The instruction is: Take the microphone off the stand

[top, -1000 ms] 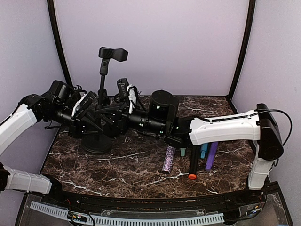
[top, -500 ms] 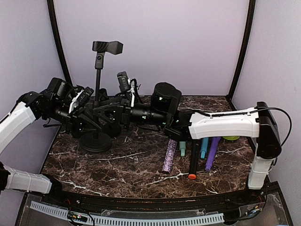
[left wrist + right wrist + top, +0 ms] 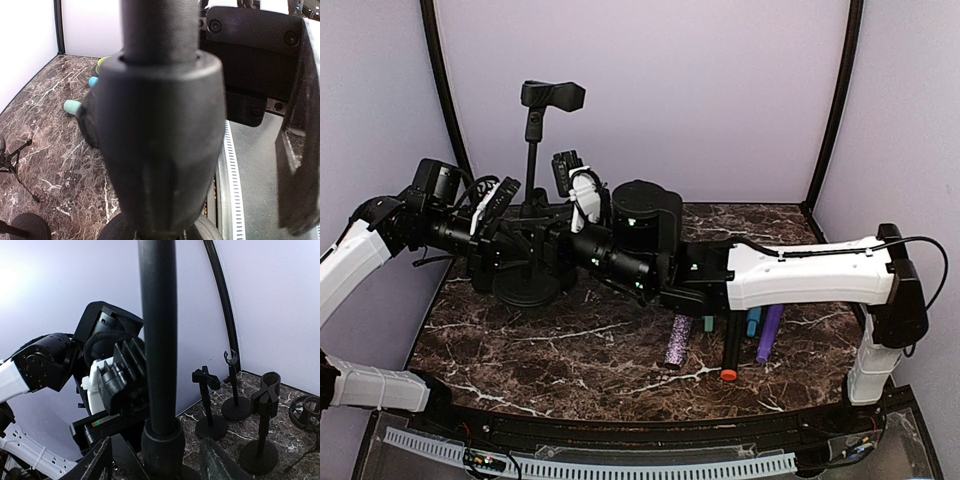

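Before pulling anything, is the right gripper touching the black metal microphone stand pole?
Apart. The right wrist view shows the right gripper open, a clear gap between each finger and the black metal stand pole.

White shells over left arm (image 3: 350, 262) and right arm (image 3: 810, 275), black joints between. Thin black cable (image 3: 905, 238) looped at 3 o'clock. Finned black housing (image 3: 127, 367) with green-red strip (image 3: 102, 421) at left wrist. Dark matte fingers (image 3: 97, 462) on right gripper (image 3: 160, 460).

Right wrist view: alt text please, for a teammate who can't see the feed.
The black stand pole runs top to bottom through the middle, the right gripper open with a finger either side of its collar. Behind at left is the left arm; at right, three small stands on the marble table.
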You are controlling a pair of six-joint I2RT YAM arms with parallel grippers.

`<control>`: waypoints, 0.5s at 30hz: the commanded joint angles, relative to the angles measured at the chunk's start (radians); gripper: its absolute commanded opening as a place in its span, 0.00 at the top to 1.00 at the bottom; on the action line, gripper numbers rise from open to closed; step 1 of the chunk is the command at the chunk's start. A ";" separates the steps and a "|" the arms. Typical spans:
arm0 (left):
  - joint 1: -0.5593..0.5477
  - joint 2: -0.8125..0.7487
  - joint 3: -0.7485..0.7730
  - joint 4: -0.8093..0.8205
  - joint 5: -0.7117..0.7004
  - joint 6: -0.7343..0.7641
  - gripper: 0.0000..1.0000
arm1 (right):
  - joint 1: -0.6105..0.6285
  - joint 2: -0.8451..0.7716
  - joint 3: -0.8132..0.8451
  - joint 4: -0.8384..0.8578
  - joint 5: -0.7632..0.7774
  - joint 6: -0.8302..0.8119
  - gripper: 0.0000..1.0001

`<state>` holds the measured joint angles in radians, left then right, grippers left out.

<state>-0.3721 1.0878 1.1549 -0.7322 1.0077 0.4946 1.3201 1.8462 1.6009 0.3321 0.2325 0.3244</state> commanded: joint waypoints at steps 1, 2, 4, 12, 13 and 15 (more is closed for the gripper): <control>0.004 -0.029 -0.007 0.048 0.011 -0.011 1.00 | 0.006 0.036 0.049 0.006 0.064 -0.015 0.43; 0.004 -0.029 -0.007 0.044 0.010 -0.007 1.00 | 0.006 0.043 0.059 0.004 0.064 -0.013 0.46; 0.004 -0.032 -0.007 0.042 0.006 -0.004 1.00 | 0.005 0.058 0.087 -0.011 0.072 -0.008 0.53; 0.004 -0.033 -0.003 0.029 0.011 0.002 1.00 | 0.004 0.051 0.078 0.000 0.042 -0.011 0.98; 0.004 -0.032 -0.001 0.027 0.017 0.003 1.00 | 0.001 0.044 0.066 0.019 0.012 -0.017 1.00; 0.004 -0.029 0.009 0.015 0.038 0.005 1.00 | -0.008 0.019 0.032 0.071 -0.078 -0.021 1.00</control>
<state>-0.3702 1.0859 1.1423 -0.7349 0.9794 0.4889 1.3201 1.9057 1.6642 0.3073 0.2707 0.3141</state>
